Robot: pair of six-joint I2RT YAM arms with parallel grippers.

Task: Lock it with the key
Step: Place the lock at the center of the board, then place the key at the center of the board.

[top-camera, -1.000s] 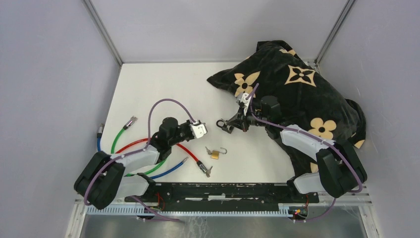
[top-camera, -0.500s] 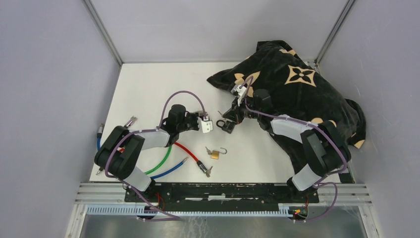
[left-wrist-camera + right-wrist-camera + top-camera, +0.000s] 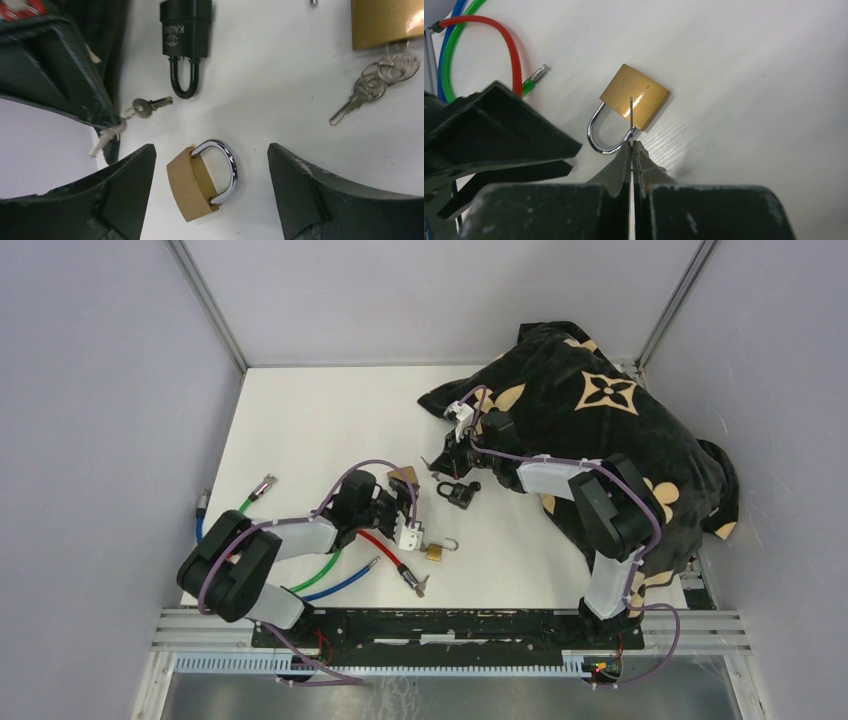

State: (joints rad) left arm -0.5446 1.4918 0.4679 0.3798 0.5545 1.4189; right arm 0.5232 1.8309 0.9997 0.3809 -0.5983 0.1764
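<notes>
padlock [image 3: 192,187]: the larger brass one; laid flat on table [image 3: 280,75], framed by the spread fingers of the left gripper [image 3: 211,155], untouched.
axis: slanted across the gap, shackle toward the far right.
left gripper: apart, nothing held; nearer arm.
right gripper [image 3: 631,145]: clamped on key [image 3: 631,112], held near the black padlock [image 3: 635,97]; farther off.

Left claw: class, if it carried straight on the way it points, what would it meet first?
Probably the larger brass padlock, lying on the table centred in the open left claw; depth is hard to judge from the wrist view.
</notes>
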